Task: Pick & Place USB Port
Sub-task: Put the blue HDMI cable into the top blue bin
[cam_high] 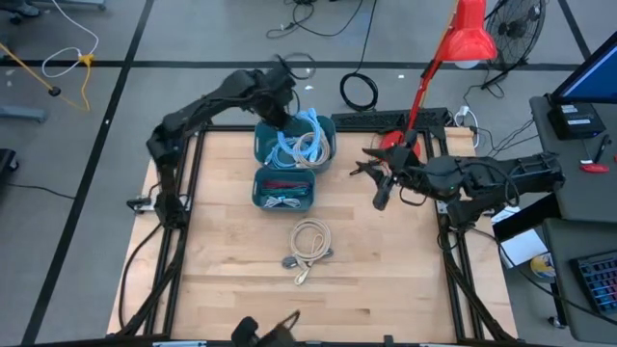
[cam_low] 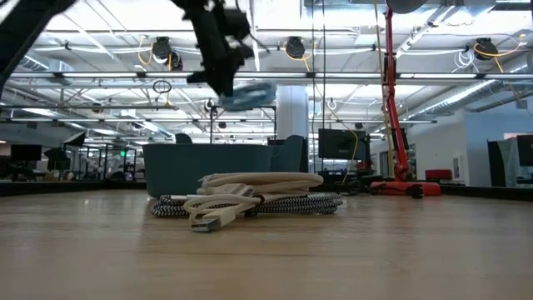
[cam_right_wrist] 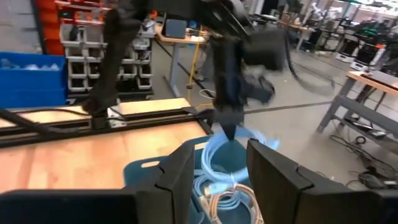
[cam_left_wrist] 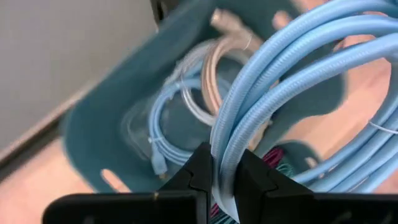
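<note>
two bins (cam_high: 285, 189) mid-table, coiled cable (cam_high: 310, 241) just before them, cables (cam_high: 304, 145) inside

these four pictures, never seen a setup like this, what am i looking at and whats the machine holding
It is a robot with two dark arms at a wooden table, each ending in a two-finger gripper. All four pictures show one moment from different cameras: one overhead, one at table height, and one on each wrist.

The left gripper is above the farther teal bin, shut on a coiled light blue cable lifted out of it; the left wrist view shows the fingers pinching the strands. More cables lie in that bin. The nearer teal bin holds a whitish cable. A beige cable coil lies loose on the table, closest to the low camera.

The right gripper waits open at the table's right side, looking toward the bins. A red lamp stands behind.
</note>
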`<action>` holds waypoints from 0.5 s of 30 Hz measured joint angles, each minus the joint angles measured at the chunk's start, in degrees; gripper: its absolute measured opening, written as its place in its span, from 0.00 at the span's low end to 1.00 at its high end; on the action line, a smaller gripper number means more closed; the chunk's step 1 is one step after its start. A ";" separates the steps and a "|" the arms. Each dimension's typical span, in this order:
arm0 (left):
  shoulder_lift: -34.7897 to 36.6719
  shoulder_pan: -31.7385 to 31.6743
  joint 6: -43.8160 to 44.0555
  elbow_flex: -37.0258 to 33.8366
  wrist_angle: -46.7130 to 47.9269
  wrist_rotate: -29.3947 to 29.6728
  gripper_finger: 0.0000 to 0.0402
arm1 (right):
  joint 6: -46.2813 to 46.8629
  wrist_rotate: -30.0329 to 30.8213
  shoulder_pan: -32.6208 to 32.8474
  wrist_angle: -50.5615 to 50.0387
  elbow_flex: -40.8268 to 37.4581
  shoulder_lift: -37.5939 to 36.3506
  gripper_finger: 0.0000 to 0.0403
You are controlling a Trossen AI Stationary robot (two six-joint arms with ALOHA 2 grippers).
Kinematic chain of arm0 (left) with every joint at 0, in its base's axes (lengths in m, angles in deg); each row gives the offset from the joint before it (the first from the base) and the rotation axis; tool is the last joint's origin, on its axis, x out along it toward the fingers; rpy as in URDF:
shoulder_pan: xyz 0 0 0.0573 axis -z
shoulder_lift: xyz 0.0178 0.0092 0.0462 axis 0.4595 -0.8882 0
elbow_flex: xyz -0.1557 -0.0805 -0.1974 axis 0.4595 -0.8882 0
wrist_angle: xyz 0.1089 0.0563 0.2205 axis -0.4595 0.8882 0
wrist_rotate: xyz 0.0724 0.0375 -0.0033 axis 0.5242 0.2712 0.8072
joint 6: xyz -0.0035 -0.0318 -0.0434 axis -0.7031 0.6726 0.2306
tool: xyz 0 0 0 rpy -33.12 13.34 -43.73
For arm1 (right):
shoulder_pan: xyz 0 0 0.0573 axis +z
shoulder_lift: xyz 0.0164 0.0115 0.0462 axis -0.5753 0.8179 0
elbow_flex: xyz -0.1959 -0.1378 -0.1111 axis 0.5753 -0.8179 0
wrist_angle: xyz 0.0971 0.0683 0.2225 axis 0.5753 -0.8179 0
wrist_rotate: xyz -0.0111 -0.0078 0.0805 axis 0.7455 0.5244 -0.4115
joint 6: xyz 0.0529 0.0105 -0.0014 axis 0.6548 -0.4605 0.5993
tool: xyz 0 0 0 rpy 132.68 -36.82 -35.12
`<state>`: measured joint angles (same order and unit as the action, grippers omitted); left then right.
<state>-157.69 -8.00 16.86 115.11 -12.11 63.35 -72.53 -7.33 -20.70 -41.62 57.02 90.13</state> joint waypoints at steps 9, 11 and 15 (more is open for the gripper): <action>-10.12 -2.00 -2.21 -0.07 4.60 2.30 0.08 | 0.45 0.22 5.06 -1.51 0.00 -0.15 0.33; -10.76 -2.18 -1.98 -0.07 4.86 3.64 0.08 | 1.54 0.22 5.68 -1.99 0.00 -0.13 0.33; -11.54 -3.14 -1.82 -0.03 7.00 5.69 0.08 | 2.41 0.30 6.40 -2.82 0.00 -0.13 0.33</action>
<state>-169.23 -11.14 15.04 115.08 -5.10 69.04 -70.13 -7.03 -14.30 -44.44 57.02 90.00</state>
